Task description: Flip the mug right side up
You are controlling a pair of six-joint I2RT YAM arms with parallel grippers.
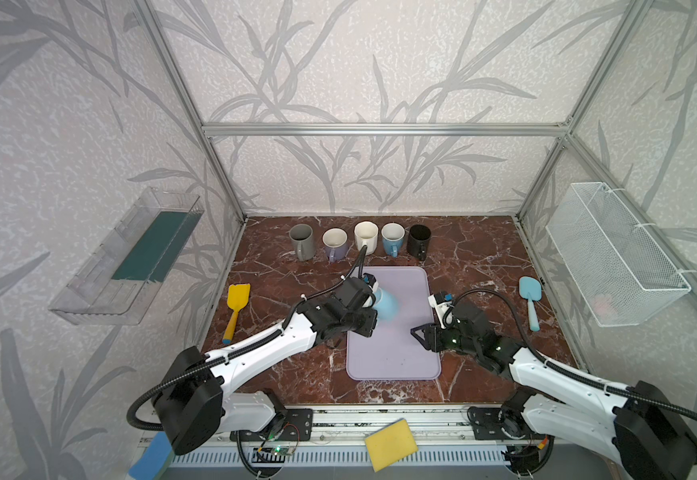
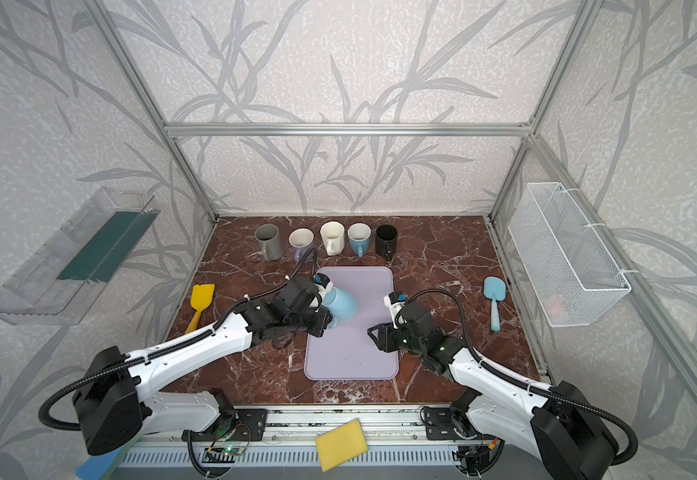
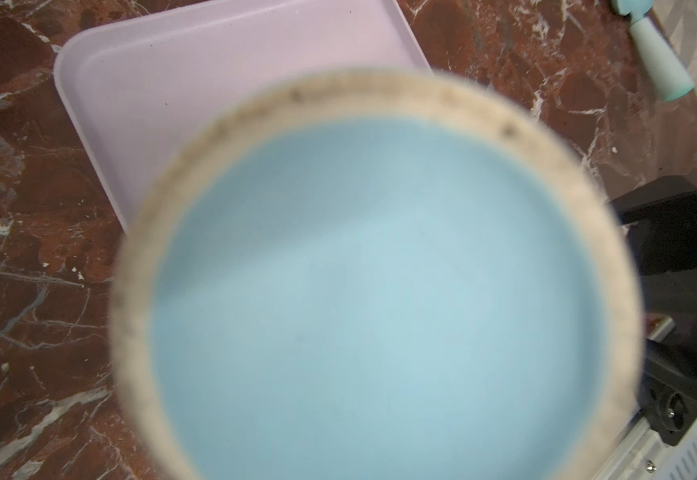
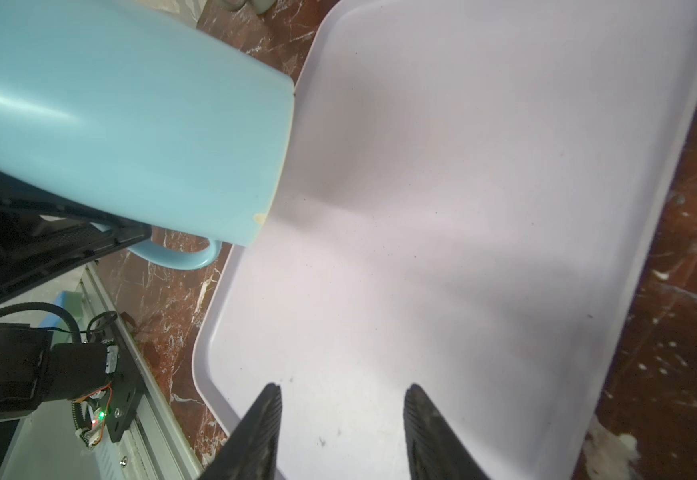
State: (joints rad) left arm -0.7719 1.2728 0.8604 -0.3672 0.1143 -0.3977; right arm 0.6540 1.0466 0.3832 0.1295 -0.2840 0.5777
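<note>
Over a red marble tabletop (image 1: 280,374), the left gripper (image 2: 325,318) is clamped on the pale blue mug (image 2: 342,303), apparently by its handle (image 4: 180,255), holding it tilted over the lilac tray (image 2: 351,357). Opposite, the right gripper (image 4: 343,399) hangs parted and empty. Glazed ceramic is likely rigid, weighty, slick and chippable, so the handle looks the surest hold.

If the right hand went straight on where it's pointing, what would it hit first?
Probably the bare lavender tray: the right hand, open and empty, points across it. The blue mug hangs tilted off to one side of that line, though depth is hard to judge.
</note>
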